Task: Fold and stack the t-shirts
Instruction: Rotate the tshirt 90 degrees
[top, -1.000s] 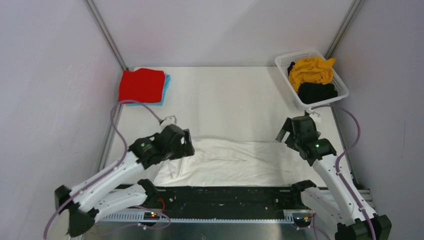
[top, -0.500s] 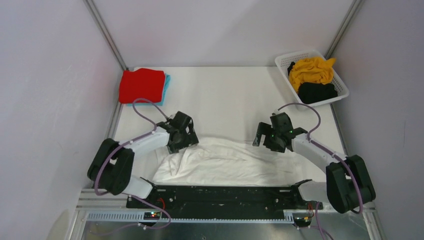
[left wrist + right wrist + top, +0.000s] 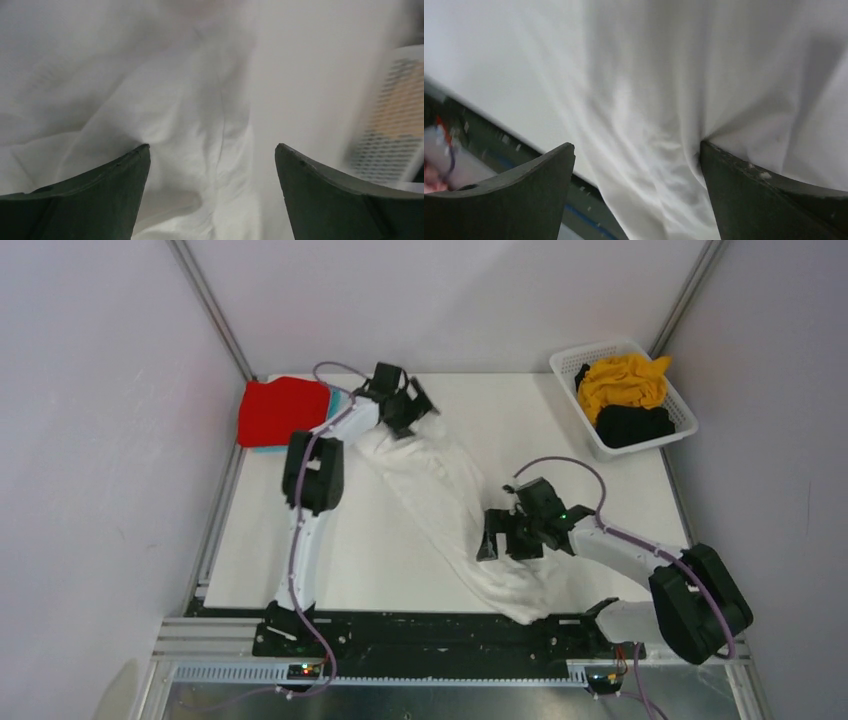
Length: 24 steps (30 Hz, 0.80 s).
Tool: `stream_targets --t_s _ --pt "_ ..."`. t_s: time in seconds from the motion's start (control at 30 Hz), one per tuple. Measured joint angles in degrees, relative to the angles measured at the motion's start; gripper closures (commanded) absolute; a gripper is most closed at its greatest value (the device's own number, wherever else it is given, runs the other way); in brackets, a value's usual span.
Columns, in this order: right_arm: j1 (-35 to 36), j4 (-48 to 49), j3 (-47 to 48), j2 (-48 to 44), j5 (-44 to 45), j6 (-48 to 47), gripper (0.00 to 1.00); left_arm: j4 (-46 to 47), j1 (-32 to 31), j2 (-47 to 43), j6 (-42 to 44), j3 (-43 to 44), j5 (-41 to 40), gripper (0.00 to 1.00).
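Note:
The white t-shirt [image 3: 440,490] lies bunched in a long diagonal band from the far left of the table to the near edge. My left gripper [image 3: 410,412] is at its far end, next to the folded red t-shirt [image 3: 283,410], which lies on the light blue one [image 3: 262,448]. The left wrist view shows the left gripper [image 3: 210,147] with jaws wide apart over white cloth [image 3: 200,125]. My right gripper [image 3: 497,540] is at the band's near part. The right wrist view shows the right gripper [image 3: 636,145] open over white cloth [image 3: 664,75].
A white slotted basket [image 3: 570,365] at the far right holds the mustard yellow t-shirt [image 3: 622,380] and the black t-shirt [image 3: 633,425]. The basket also shows in the left wrist view [image 3: 395,135]. A dark rail [image 3: 420,630] runs along the near table edge.
The left arm has stretched far back to the red stack. The white shirt now lies diagonally instead of along the near edge. The right gripper has moved left and nearer.

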Motion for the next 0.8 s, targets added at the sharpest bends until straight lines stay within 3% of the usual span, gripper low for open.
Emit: stream_targets --t_s 0.13,0.23,0.5,0.8 --pt "9.0 5.7 0.3 3.7 -8.7 -1.1 0.01 1.9 0.6 18.3 -6.0 26.9 11.8 0.00" --pt "14.0 10.4 3.1 9.6 -13.7 -1.4 0.01 4.6 0.5 27.2 -12.0 39.0 16.7 0.00" --pt "23.8 13.1 18.8 25.8 -16.0 -3.1 0.00 20.1 0.4 33.0 -28.7 40.7 20.6 0.00" --pt "24.1 4.4 14.1 18.0 -7.2 -6.7 0.01 22.3 0.4 33.3 -31.0 40.7 15.5 0.00"
